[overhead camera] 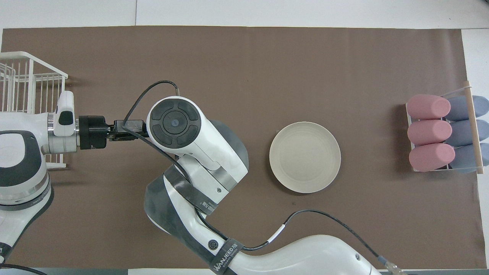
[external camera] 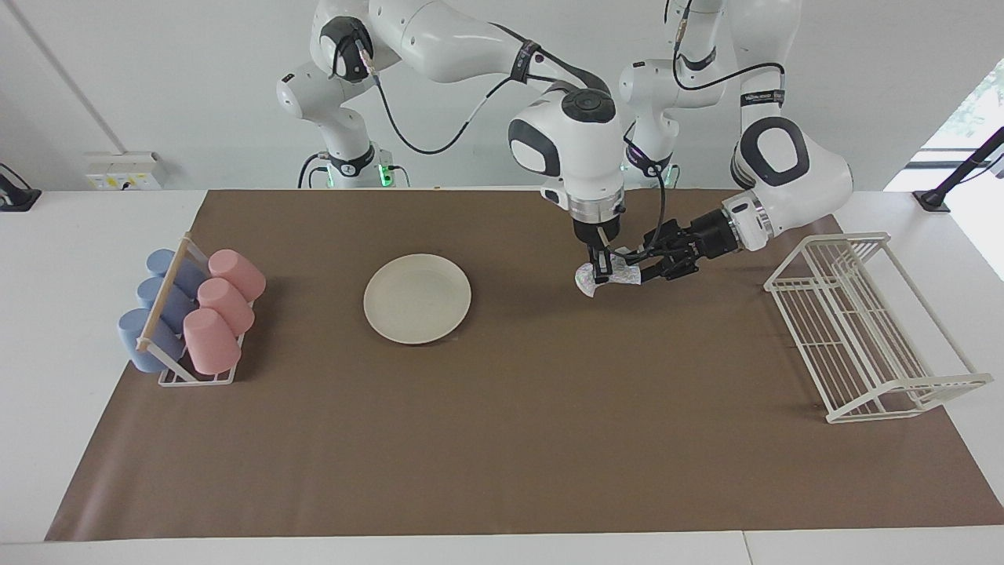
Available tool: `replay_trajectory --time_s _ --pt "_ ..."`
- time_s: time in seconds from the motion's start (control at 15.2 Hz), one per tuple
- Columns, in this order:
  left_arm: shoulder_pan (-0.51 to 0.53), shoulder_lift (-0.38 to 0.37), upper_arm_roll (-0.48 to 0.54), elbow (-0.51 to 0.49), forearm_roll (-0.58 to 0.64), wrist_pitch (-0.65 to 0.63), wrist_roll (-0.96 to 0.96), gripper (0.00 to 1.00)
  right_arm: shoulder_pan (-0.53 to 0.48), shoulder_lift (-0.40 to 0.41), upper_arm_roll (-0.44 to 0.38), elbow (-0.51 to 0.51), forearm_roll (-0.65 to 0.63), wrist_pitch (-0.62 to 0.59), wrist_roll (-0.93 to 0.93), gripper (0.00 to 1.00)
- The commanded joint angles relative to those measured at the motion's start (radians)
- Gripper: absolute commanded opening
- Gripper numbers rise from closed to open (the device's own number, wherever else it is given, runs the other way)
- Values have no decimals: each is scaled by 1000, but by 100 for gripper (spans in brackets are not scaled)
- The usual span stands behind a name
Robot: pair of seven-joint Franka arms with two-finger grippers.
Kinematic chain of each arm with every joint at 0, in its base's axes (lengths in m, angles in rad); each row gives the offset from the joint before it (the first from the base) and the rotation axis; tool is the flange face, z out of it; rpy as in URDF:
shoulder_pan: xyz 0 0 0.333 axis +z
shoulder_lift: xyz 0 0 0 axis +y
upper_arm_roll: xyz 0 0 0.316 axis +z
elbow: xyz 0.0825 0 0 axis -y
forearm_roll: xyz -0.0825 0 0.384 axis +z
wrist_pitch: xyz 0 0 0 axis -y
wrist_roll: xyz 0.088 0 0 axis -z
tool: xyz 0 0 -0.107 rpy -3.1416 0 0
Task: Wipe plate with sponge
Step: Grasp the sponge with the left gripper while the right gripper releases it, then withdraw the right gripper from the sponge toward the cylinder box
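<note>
The sponge (external camera: pixel 608 277) is being passed between grippers above the mat: the right gripper (external camera: pixel 602 271) is pinching it from above, the left gripper (external camera: pixel 655 267) touching it, grip unclear. Next: carrying it to the plate (external camera: pixel 417 298) lying toward the right arm's end.

One plate (external camera: pixel 417 298). One sponge (external camera: pixel 620 277). Three pink cups (external camera: pixel 222 309) and three blue cups (external camera: pixel 157 298) in one cup rack (external camera: pixel 169 375). One wire rack (external camera: pixel 863 326). Two arms (external camera: pixel 580 141), one mat (external camera: pixel 502 439).
</note>
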Motion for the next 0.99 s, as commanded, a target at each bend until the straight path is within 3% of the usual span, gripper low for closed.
replay_trajectory --time_s 0.0,0.46,0.53,0.59,0.92 --pt "-22 8 10 9 -17 30 4 0 -5 17 5 29 -14 -12 19 0" --pt "-20 8 12 12 -17 20 -2 0 -10 14 7 27 -5 -10 14 2" --pt "-20 8 12 12 -17 19 -2 0 -10 11 7 24 0 19 20 90" --pt "-19 8 12 12 -17 17 -4 0 -5 8 7 21 3 63 40 100" --pt "-16 8 12 12 -17 14 -7 0 -74 -108 7 -68 -2 45 -43 100"
